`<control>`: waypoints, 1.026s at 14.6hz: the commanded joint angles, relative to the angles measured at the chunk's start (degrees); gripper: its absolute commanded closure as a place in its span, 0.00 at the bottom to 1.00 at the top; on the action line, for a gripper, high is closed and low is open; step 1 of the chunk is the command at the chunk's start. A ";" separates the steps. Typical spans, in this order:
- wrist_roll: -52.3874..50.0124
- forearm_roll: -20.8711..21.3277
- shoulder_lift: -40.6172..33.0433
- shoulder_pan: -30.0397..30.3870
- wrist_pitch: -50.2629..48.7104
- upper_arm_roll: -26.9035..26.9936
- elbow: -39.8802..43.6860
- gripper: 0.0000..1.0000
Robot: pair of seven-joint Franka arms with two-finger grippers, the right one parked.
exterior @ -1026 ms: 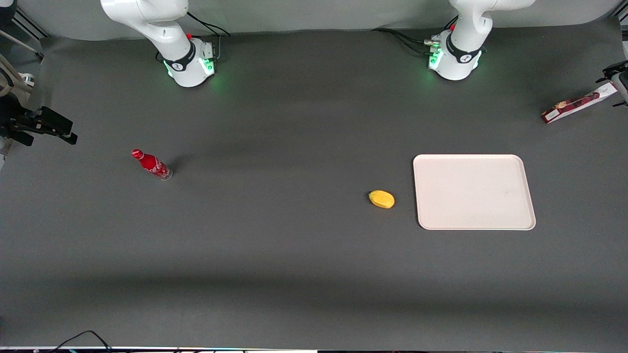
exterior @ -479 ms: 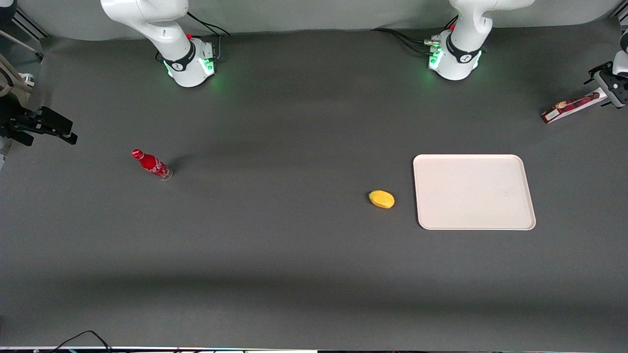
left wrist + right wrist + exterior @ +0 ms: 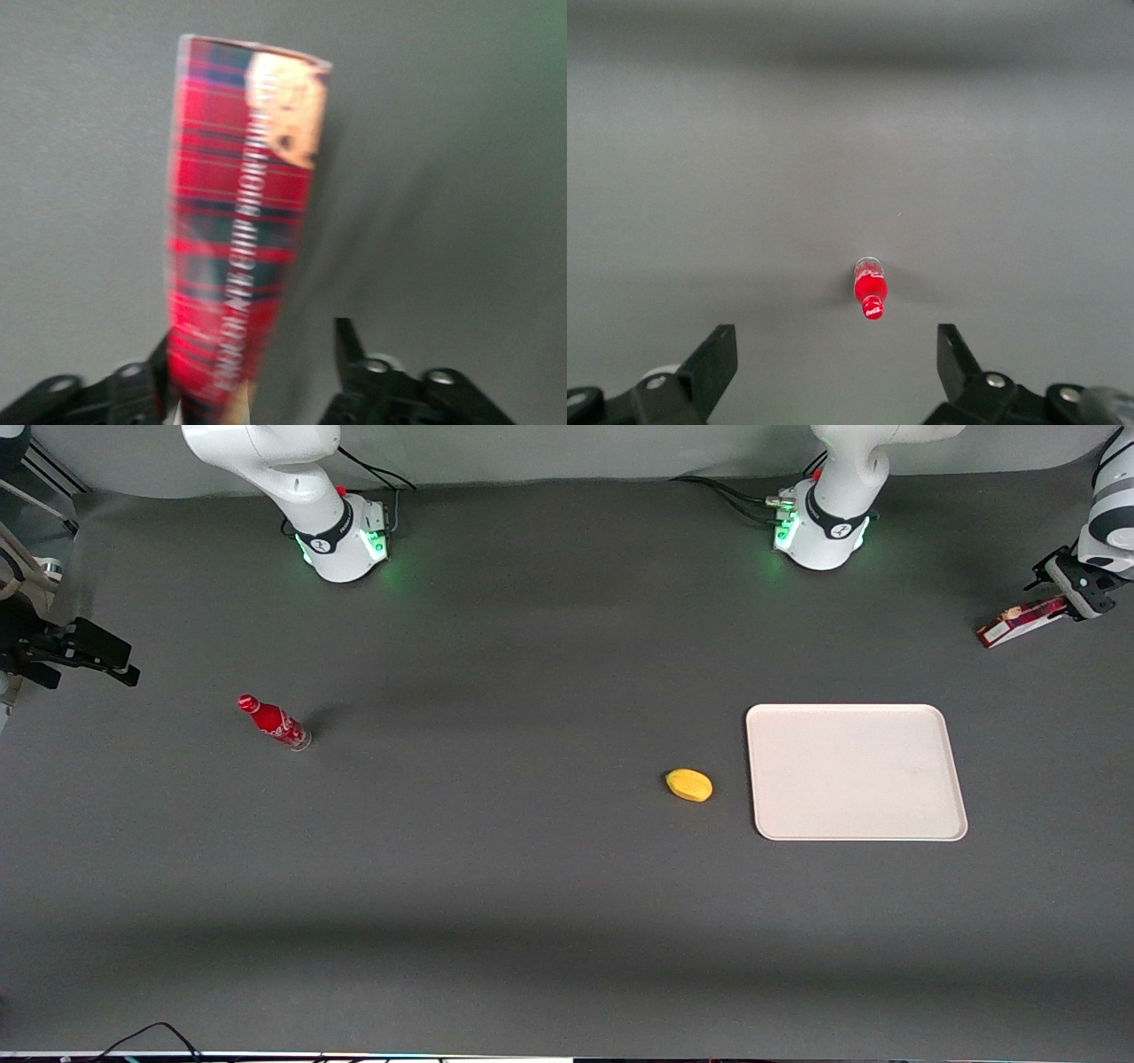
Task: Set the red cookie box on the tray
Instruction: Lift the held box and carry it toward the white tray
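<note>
Cookie box (image 3: 1021, 622) at the working arm's end of the table, farther from the front camera than the tray (image 3: 856, 771).

We see the gripper (image 3: 257, 376) spread wide around one end of the box, not yet closed. We judge the carton light, stiff but crushable; grip across its narrow width, moderate force.

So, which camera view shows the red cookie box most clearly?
The left wrist view: the red cookie box fills it, plaid print and cookie picture plain, between the open fingers of the end effector. The front view shows it small, toward the working arm's end of the table, under the end effector. The right wrist view does not show it.
</note>
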 commanded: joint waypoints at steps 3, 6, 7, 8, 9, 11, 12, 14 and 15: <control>1.37 -2.79 3.02 -1.01 -3.33 -0.57 3.93 1.00; -1.17 -2.53 3.02 -1.63 -12.37 -0.75 10.60 1.00; -2.40 -2.18 3.02 -1.89 -15.71 -0.84 13.15 1.00; -3.89 -1.83 3.02 -2.24 -19.83 -0.84 16.13 1.00; -5.91 -1.13 3.02 -2.50 -24.57 -0.84 19.55 1.00; -12.22 3.77 2.93 -2.68 -34.76 -0.93 27.46 1.00; -15.30 5.80 2.93 -2.86 -40.12 -1.01 31.94 1.00; -20.75 8.53 2.93 -3.73 -49.18 -1.97 40.29 1.00; -24.18 10.54 2.85 -3.82 -53.84 -3.29 44.42 1.00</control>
